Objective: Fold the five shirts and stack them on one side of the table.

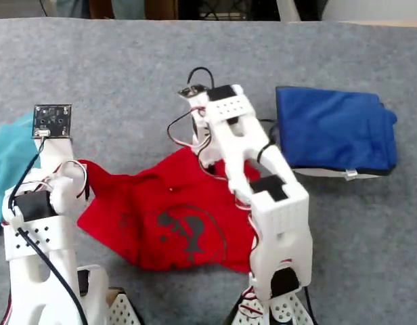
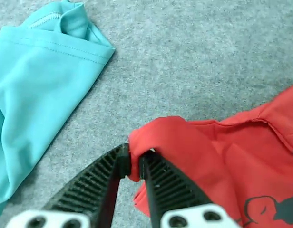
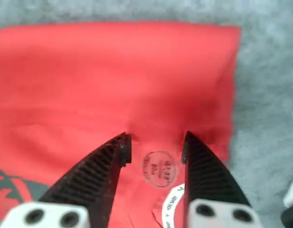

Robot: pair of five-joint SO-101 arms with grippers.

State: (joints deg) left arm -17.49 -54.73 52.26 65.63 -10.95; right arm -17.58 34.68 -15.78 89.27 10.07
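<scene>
A red shirt (image 1: pixel 171 217) with a dark print lies spread and rumpled in the middle of the grey table. My left gripper (image 2: pixel 134 164) is shut on the edge of its sleeve (image 2: pixel 170 137), at the shirt's left end (image 1: pixel 86 172). My right gripper (image 3: pixel 156 142) is open just over the shirt's neck, one finger on each side of the round printed neck label (image 3: pixel 159 168). The right arm (image 1: pixel 232 132) reaches over the shirt's far right part. A folded blue shirt (image 1: pixel 334 128) lies at the far right, on top of something white. A teal shirt (image 1: pixel 9 162) lies unfolded at the left edge.
The teal shirt (image 2: pixel 37 95) lies close beside my left gripper, with a strip of bare grey cloth (image 2: pixel 194 61) between it and the red sleeve. Bare table stretches along the far side (image 1: pixel 127 61) and at the near right (image 1: pixel 371 257).
</scene>
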